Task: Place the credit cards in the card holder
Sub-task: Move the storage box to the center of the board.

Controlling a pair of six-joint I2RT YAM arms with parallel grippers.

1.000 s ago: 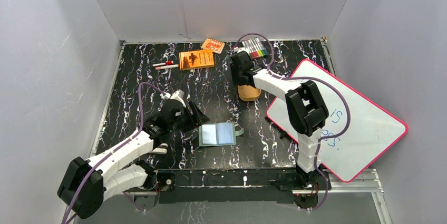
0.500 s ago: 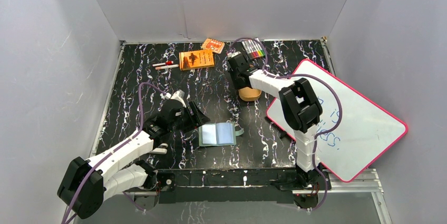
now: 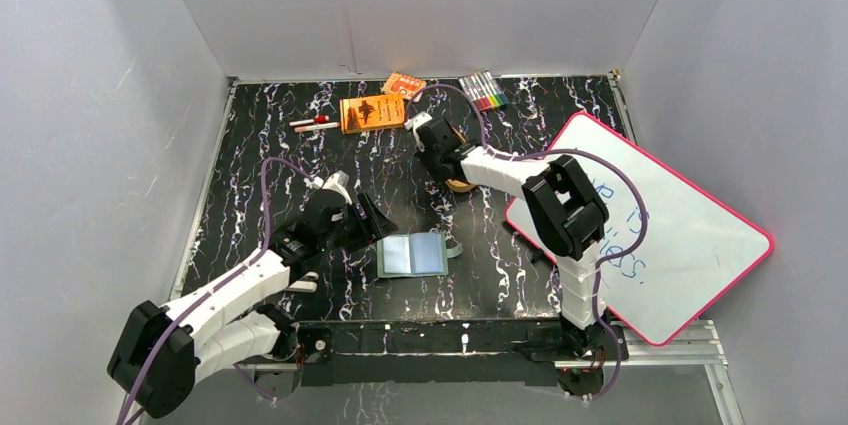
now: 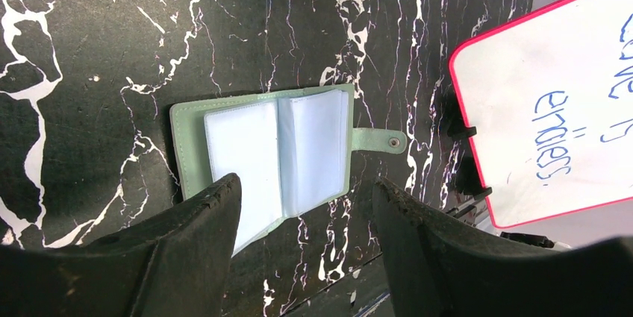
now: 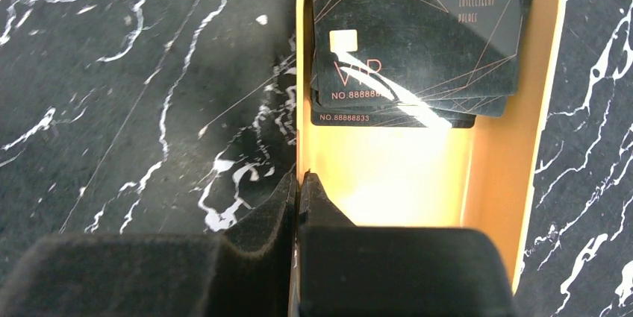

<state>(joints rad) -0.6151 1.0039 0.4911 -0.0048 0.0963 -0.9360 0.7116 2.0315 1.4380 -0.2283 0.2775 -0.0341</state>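
Tin (image 5: 539, 145): wall is pinched by the clenched right gripper (image 5: 298, 192), probably for dragging; cards (image 5: 418, 41) are stacked inside.
Wallet (image 4: 276, 149): laid open for loading; left gripper (image 4: 304, 185) is held released above.

I see the overhead view lit evenly and brightly, shadows soft. In the right wrist view a glare streak crosses the credit cards (image 5: 418, 30) and bleaches the floor of the golden tin (image 5: 392, 175); the near fingers (image 5: 149, 276) are dark and out of focus.

Lab robot booth: plain grey walls (image 3: 420, 5), aluminium-rail table (image 3: 260, 145).
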